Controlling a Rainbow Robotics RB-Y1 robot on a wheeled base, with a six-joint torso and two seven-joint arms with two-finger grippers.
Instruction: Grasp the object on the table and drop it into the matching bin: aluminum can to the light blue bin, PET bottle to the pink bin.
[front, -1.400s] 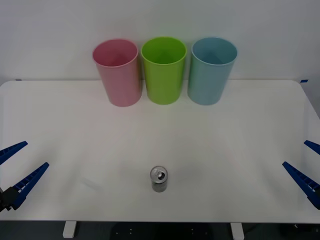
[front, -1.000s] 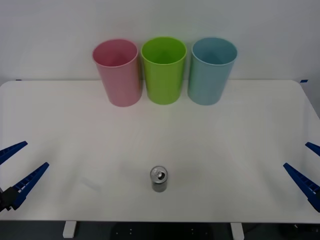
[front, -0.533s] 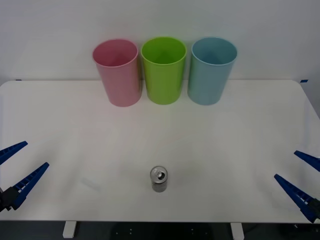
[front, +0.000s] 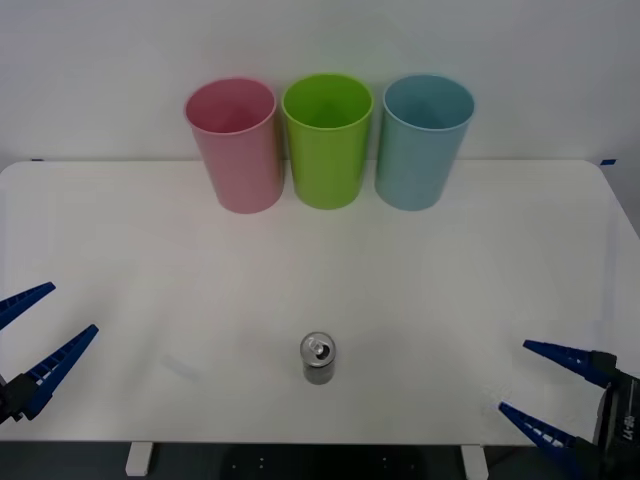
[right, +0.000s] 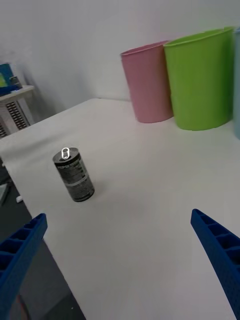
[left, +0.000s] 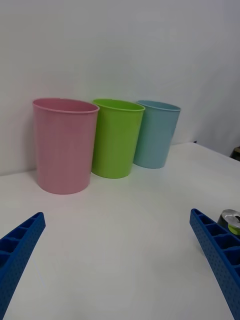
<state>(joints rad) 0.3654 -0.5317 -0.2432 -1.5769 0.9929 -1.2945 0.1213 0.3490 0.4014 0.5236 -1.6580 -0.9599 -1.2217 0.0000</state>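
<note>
- Front view: aluminum can (front: 318, 358) stands upright on the desk (front: 450, 260), lower centre of the frame, close to the near edge. Pull-tab top faces up. Nothing touches it.
- Three bins in a row at the back of the desk, upper centre: pink bin (front: 236, 145) at left, lime green bin (front: 326, 140) in the middle, light blue bin (front: 424, 141) at right. No contents can be made out in any of them from this angle.
- Right gripper (front: 540, 385) sits at the lower right corner of the frame, low over the near desk edge, fingers spread wide and holding nothing. It is well apart from the can, with bare desk between.
- Right wrist view: can at left of centre, dark printed body, between the lines of the two blue fingers (right: 220, 250) but well ahead of them. Pink and green bins stand beyond it at upper right.
- Left gripper (front: 35, 335) is at the lower left edge of the front view, fingers released, empty, parked clear of the work.
- Left wrist view: the three bins in a row mid-frame; can top peeps out beside the finger at lower right.
- Progress, as I judge it: barely begun. No grasp made, can not lifted, nothing dropped.
- Left to do: bring the right gripper across to the can, close on its body, lift, carry to the back right, release over the light blue bin. The pink bin is the wrong one for a can.
</note>
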